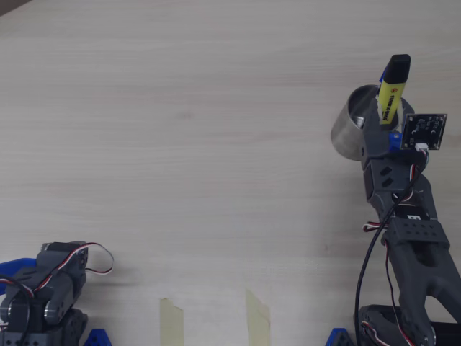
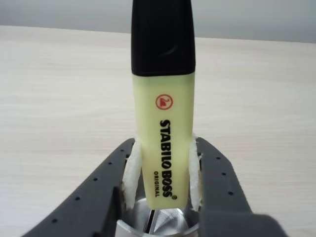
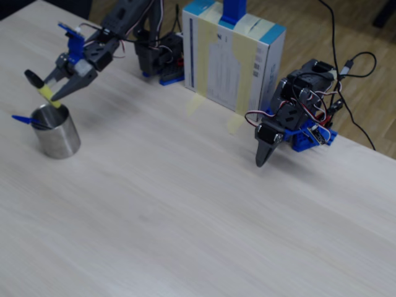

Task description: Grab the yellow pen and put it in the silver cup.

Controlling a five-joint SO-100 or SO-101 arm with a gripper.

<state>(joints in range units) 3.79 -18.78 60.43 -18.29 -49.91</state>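
Note:
The yellow pen, a chunky highlighter with a black cap on top, stands nearly upright between my gripper's white padded fingers. The gripper is shut on it. The pen's lower end is just over the mouth of the silver cup. In the overhead view the pen sticks up over the cup at the right, with the gripper beside the rim. In the fixed view the pen, gripper and cup are at the far left.
A thin blue pen leans out of the cup. A second arm rests folded at the table's edge; it also shows in the overhead view. A taped white box stands between the arms. Tape strips lie near the front edge.

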